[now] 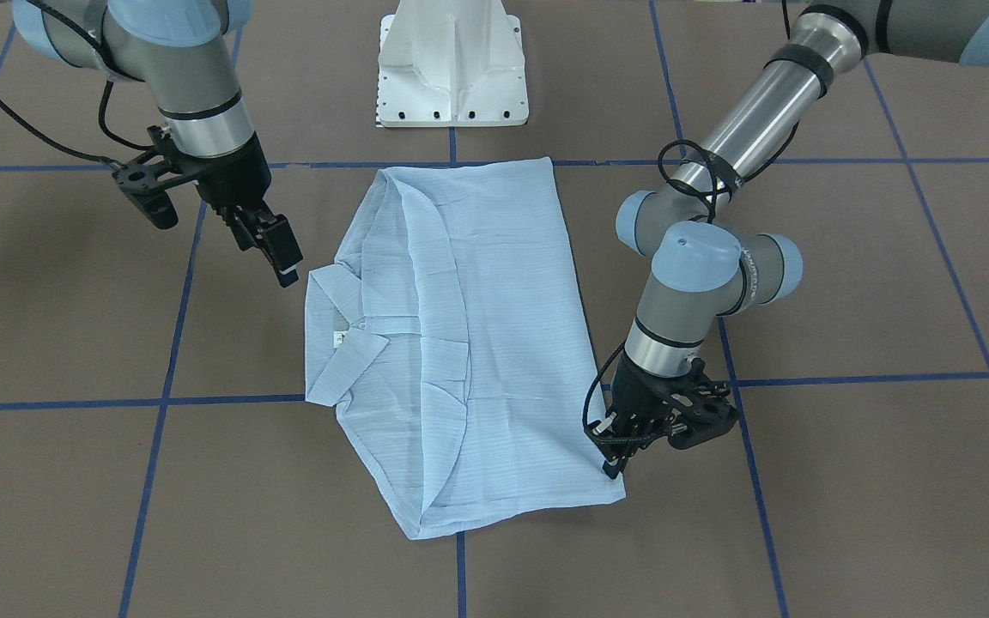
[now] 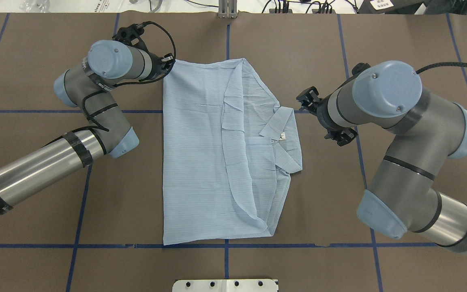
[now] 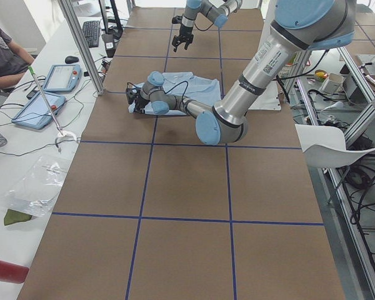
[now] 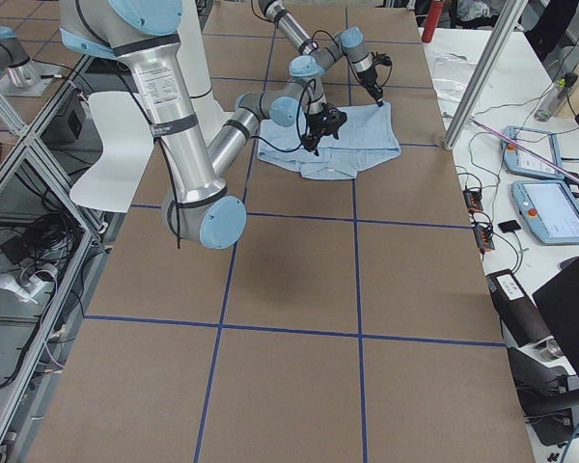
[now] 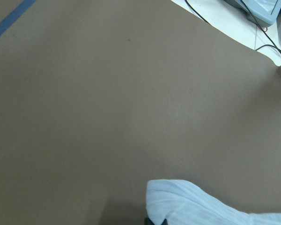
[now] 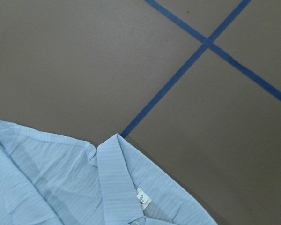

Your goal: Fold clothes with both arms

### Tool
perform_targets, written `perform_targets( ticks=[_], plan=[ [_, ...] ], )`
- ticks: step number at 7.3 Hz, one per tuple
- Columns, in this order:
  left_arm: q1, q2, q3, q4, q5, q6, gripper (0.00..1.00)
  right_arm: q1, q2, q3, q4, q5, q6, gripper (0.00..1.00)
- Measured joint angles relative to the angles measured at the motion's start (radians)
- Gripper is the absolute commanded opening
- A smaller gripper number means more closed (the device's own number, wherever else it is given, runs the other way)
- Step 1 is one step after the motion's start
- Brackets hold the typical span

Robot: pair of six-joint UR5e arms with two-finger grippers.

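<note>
Even, diffuse light from above; the brown desk reads matte and uniformly lit. Soft shadows lie under the right arm, darkest at the front-facing view's left edge. The left arm carries a mild highlight along its silver tube. Fixed views are sharp; the shirt is blurred in the left wrist view.

You'll find the shirt lying on the table, its collar toward the robot's right. The right gripper is just beside that collar. The left gripper is at the shirt's far corner on the opposite side.
</note>
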Motion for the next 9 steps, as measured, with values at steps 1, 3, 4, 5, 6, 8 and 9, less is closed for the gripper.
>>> perform_targets(
  ticks=[1,3,4,5,6,8,9],
  plan=[
    [-0.01,-0.008,0.016,-0.006,-0.001,0.037,0.55,-0.013,0.014,-0.017,0.037,-0.002,-0.006,1.0],
    [-0.041,0.054,-0.046,0.001,-0.03,0.123,0.55,-0.069,0.056,-0.062,0.071,-0.014,-0.08,1.0],
    [-0.058,0.133,-0.129,0.004,-0.071,0.149,0.54,-0.117,0.07,-0.076,0.073,-0.03,-0.191,1.0],
    [-0.073,0.216,-0.225,0.005,-0.103,0.184,0.54,-0.166,0.08,-0.087,0.066,-0.044,-0.343,1.0],
    [-0.085,0.291,-0.312,0.005,-0.118,0.215,0.54,-0.211,0.097,-0.096,0.038,-0.065,-0.487,1.0],
    [-0.094,0.371,-0.391,0.005,-0.126,0.243,0.54,-0.3,0.159,-0.108,-0.081,-0.15,-0.736,1.0],
    [-0.095,0.393,-0.406,0.004,-0.127,0.247,0.55,-0.332,0.181,-0.116,-0.122,-0.189,-0.854,1.0]
  ],
)
